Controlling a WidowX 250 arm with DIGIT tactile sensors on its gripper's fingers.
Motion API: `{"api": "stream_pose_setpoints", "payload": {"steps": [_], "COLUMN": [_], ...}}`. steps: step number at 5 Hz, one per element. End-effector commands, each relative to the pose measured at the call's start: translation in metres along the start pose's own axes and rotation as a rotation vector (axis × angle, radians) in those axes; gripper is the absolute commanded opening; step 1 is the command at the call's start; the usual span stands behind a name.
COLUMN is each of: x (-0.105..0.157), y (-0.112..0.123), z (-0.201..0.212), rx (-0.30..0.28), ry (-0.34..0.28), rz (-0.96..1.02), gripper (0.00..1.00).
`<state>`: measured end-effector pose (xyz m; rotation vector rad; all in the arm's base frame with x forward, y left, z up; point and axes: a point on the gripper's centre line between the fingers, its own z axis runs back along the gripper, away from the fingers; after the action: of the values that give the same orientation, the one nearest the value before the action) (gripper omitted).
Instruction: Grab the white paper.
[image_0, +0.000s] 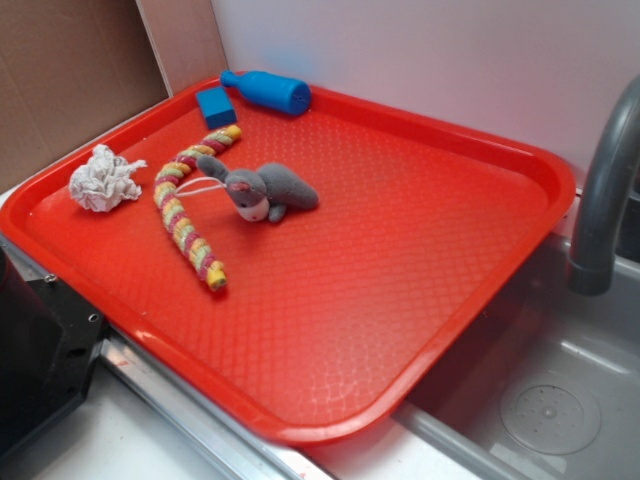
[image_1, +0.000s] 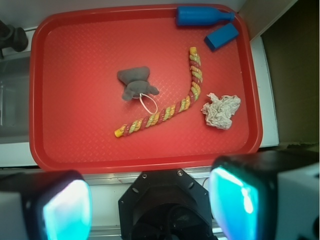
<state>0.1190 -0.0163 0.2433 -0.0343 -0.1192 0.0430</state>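
Well, the open, empty gripper (image_1: 150, 205) should descend squarely over the white paper (image_1: 221, 111) near the tray (image_1: 37, 100) edge, clear of the twisted rope (image_1: 172, 105).

white paper (image_0: 104, 179) on red tray (image_0: 400, 300), beside twisted rope (image_0: 186, 205), grey mouse (image_0: 262, 190)

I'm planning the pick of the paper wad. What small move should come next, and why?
Probably shift right and forward to hover over the paper. The gripper is open and high, off the tray; the wad lies alone right of the rope.
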Motion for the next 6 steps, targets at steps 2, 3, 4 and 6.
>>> {"api": "stream_pose_setpoints", "payload": {"steps": [2, 3, 4, 6], "x": [0.008, 0.019, 0.019, 0.009], "y": [0.041, 0.081, 0.111, 0.146], "z": [-0.044, -0.079, -0.114, -0.162], "rx": [0.069, 0.114, 0.155, 0.227], "ry": [0.009, -0.044, -0.067, -0.033], "rz": [0.182, 0.428, 0.568, 0.605], "gripper": [1.00, 1.00, 1.00, 1.00]}}
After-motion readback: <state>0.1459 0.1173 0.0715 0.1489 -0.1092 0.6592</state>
